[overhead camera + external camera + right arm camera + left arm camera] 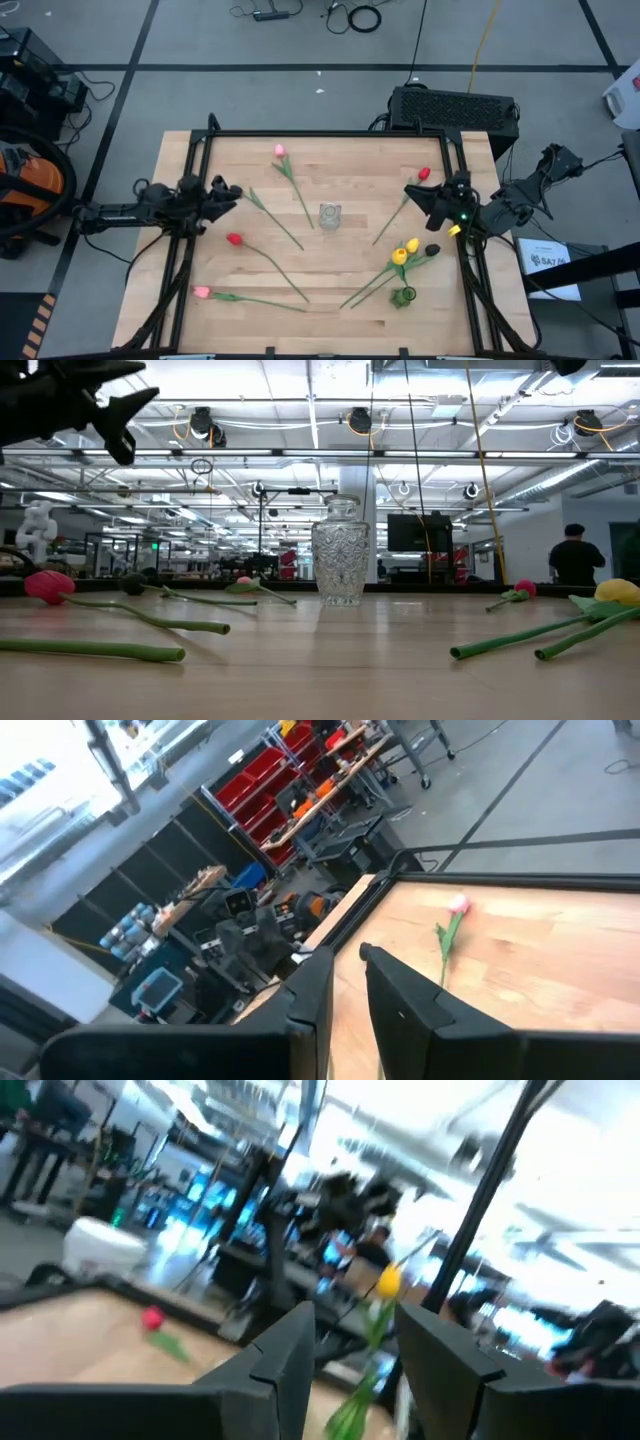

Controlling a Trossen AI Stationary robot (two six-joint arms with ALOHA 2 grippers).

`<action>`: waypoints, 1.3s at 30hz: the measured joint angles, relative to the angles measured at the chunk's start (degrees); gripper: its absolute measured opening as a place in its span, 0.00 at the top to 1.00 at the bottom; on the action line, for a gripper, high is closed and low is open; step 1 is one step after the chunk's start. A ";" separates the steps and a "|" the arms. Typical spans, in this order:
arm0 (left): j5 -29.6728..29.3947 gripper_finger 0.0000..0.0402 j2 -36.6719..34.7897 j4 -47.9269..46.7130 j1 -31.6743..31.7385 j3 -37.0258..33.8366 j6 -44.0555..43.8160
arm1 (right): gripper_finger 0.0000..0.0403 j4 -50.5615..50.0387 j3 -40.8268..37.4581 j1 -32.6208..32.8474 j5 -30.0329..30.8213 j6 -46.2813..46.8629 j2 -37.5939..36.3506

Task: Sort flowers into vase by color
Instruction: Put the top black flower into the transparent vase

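Observation:
An empty clear glass vase (330, 215) (341, 550) stands at the table's middle. Flowers lie flat around it. A pink one (279, 151) (458, 905) lies at the far side. A dark-headed one (133, 584), a red one (234, 239) and another pink one (201, 291) lie to the left. To the right are a red one (424, 173), two yellow ones (405, 250) (388, 1283) and a black one (432, 249). My left gripper (236, 192) (352, 1320) hangs open and empty above the left side. My right gripper (410, 190) (347, 958) is raised over the right side, narrowly open, with nothing between its fingers.
A small green piece (404, 295) lies by the yellow flowers' stems. A black metal frame (320, 133) rims the table. A black box (455, 108) sits behind its far right corner. A person (573, 555) stands far off in the room.

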 joint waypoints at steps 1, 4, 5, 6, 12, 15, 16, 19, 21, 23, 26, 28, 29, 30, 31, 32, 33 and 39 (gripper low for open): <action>-0.53 0.63 0.00 0.95 0.00 0.02 -0.08 | 0.86 -0.09 0.00 0.00 0.74 0.57 0.11; -2.35 0.63 0.02 3.29 -0.01 0.00 -0.51 | 0.86 -0.19 0.00 0.00 2.95 0.80 0.45; -3.66 0.63 0.02 3.89 -0.02 0.02 -0.51 | 0.86 -0.23 -0.02 0.00 3.45 0.78 0.53; -5.74 0.63 0.02 3.93 -0.02 0.11 -0.54 | 0.86 -0.25 -0.02 -0.04 3.95 0.78 0.51; -19.30 0.63 4.17 -10.28 0.16 6.63 -5.68 | 0.86 -0.58 -0.02 -0.20 5.10 1.57 0.62; -27.77 0.63 9.94 -21.38 0.16 11.78 -16.16 | 0.86 -2.87 -0.02 -1.12 5.05 4.55 0.62; -29.73 0.63 12.14 -23.96 0.17 13.12 -19.39 | 0.86 -4.33 -0.02 -1.50 4.76 5.47 0.62; -31.28 0.63 19.39 -28.16 0.25 15.96 -24.61 | 0.86 -10.52 -0.02 -2.64 4.55 9.45 0.61; -31.30 0.63 24.72 -28.73 0.25 17.11 -29.53 | 0.86 -15.49 -0.02 -3.67 4.03 13.71 0.43; -31.28 0.63 30.21 -28.87 0.25 17.97 -35.12 | 0.86 -20.39 -0.02 -4.80 2.17 17.39 0.04; -31.23 0.63 38.25 -29.19 0.25 19.30 -42.35 | 0.86 -26.62 -0.02 -6.39 -4.35 20.49 -0.59; -30.25 0.63 43.00 -29.23 0.25 20.20 -48.38 | 0.86 -29.71 -0.04 -7.25 -9.26 21.26 -0.94; -29.61 0.63 45.43 -29.18 0.25 20.82 -51.40 | 0.86 -31.00 -0.04 -7.60 -11.36 21.40 -1.17; -29.00 0.63 47.63 -29.04 0.25 21.36 -54.04 | 0.86 -32.18 -0.04 -7.86 -13.13 21.48 -1.41; -28.36 0.63 49.87 -29.20 0.25 22.07 -55.80 | 0.86 -33.22 -0.04 -8.04 -14.47 21.45 -1.64; -28.02 0.63 52.09 -29.28 0.23 22.97 -56.88 | 0.86 -34.18 -0.04 -8.22 -15.45 21.26 -1.85; -27.96 0.63 54.23 -29.24 0.20 24.07 -57.92 | 0.86 -35.09 -0.04 -8.26 -16.14 20.58 -2.05; -27.75 0.63 65.15 -35.27 1.20 33.19 -61.04 | 0.86 -37.81 -0.04 -8.26 -16.67 15.22 -3.55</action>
